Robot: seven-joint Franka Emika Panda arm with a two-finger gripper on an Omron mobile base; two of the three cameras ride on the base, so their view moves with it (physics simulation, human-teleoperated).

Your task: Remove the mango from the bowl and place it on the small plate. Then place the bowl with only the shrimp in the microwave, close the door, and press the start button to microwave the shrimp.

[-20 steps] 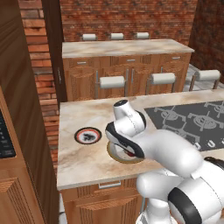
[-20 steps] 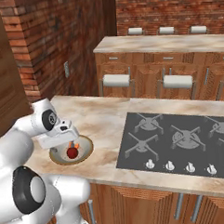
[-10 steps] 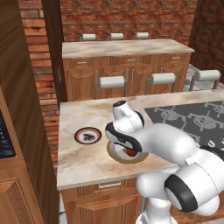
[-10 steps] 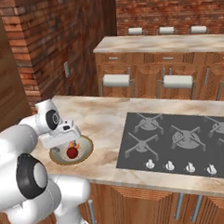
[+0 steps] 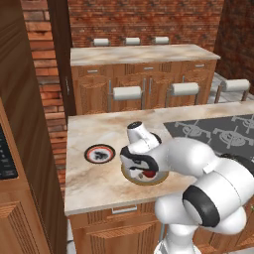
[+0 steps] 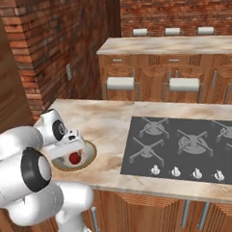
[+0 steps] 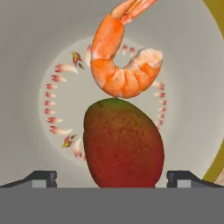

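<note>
End effector poised over the mango in the bowl.

The end effector (image 7: 112, 177) hangs low inside the bowl (image 7: 26, 52), jaws spread with a tip on either side of the mango (image 7: 123, 144), not yet clenched. The mango lies on the bowl floor, touching the shrimp (image 7: 120, 65) beyond it, so a straddling grip suits lifting it alone. The small plate (image 5: 99, 153) waits just beside the bowl on the table (image 5: 94, 183).

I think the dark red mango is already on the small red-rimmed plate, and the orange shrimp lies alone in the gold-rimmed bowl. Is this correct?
Not quite. The dark red mango is not on the small red-rimmed plate; it still lies in the gold-rimmed bowl, touching the orange shrimp. The hand view shows this, with the end effector straddling the mango.
</note>
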